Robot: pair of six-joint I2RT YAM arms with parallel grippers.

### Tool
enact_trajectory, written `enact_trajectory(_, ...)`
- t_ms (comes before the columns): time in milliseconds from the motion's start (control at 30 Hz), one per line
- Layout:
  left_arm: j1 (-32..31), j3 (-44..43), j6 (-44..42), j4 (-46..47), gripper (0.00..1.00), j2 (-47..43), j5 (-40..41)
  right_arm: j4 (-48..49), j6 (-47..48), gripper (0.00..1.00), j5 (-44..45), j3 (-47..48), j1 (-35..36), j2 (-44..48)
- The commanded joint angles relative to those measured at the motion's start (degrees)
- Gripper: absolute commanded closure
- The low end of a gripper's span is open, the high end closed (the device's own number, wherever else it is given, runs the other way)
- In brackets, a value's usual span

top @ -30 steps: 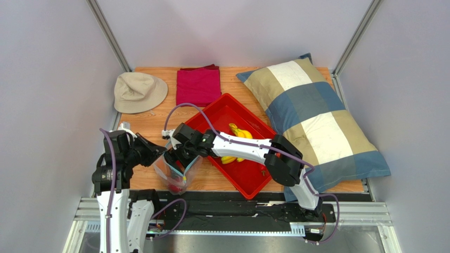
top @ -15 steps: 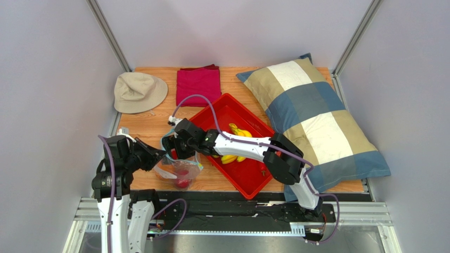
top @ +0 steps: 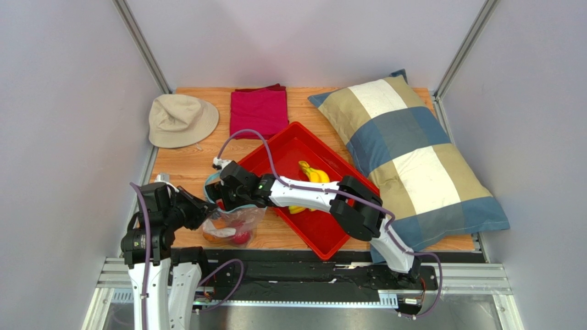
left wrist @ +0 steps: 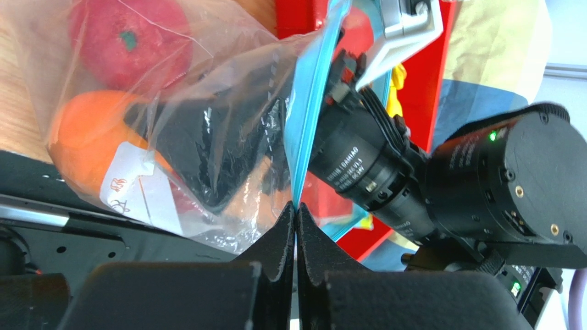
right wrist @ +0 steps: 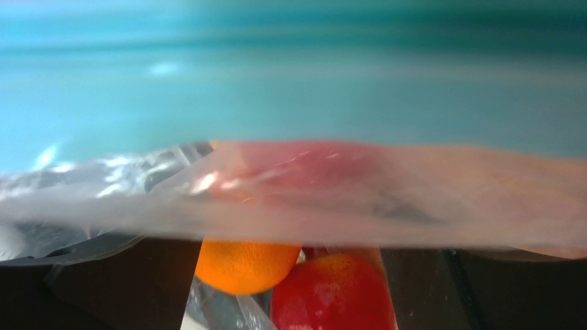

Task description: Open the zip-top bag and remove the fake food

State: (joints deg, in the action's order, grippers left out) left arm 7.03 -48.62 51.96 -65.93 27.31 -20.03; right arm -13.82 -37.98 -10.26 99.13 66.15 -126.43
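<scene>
Clear plastic is still held up. A second ago the zip-top bag (top: 233,223) hung upright between the two arms with its mouth up. Now it still stands upright on the tabletop (top: 193,165), near the front edge and just left of the red tray (top: 331,240). The red apple (left wrist: 127,38) and the orange (left wrist: 83,134) sit at its closed end, by the white label (left wrist: 134,182).

The left gripper (left wrist: 296,214) is holding up the bag, its jaws pressed together on the teal zip strip (left wrist: 311,117). The right gripper (top: 221,201) has swung left and back and now sits at the bag's mouth. Through the film, a dark part of it shows inside the bag. Its jaws are spread wide, though its own camera is filled with blurred teal strip and film, the two fruits beyond.

The mouth looks open, so that step seems done. The banana bunch (top: 313,173) already lies in the tray, while apple and orange are still bagged. With the bag upright and the fruit at its far end, the right arm probably needs a deeper reach, or the bag needs tipping. The left pinch is what should keep the bag from dragging along.
</scene>
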Motion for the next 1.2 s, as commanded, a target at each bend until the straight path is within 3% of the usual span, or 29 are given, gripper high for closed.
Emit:
enact_trajectory(0,-0.17,1.42,-0.64,-3.59,1.00,-2.08,0.08,-0.42,2.29,0.03,4.11,5.63,0.12,-4.08)
enact_trajectory(267,-0.17,2.65,-0.64,-5.08,1.00,-3.58,0.96,-3.04,2.91,0.00,4.73,14.14,0.38,-11.90)
enact_trajectory(533,-0.17,3.27,-0.99,-5.00,1.00,-3.32,1.84,-2.17,10.80,0.04,5.52,12.75,-0.06,-11.30)
enact_trajectory(700,-0.17,2.74,-1.95,-3.94,1.00,-2.35,2.98,-3.31,18.11,0.22,3.24,7.94,-0.41,-3.84)
enact_trajectory(767,-0.17,2.92,-2.04,-3.16,1.00,-2.09,3.68,-4.01,19.60,0.41,1.65,6.34,-0.58,0.47)
enact_trajectory(833,-0.26,3.01,-1.96,-2.36,1.00,-1.91,3.77,-4.98,20.39,0.48,0.34,4.84,-0.67,3.72)
enact_trajectory(1067,-0.26,0.81,-3.09,0.54,1.00,0.11,5.26,-19.72,23.91,0.94,-0.90,6.60,-1.02,7.16)
enact_trajectory(1167,-0.26,-0.68,-3.89,1.85,1.00,0.64,4.66,-24.13,26.54,1.00,1.47,6.87,-1.29,8.13)
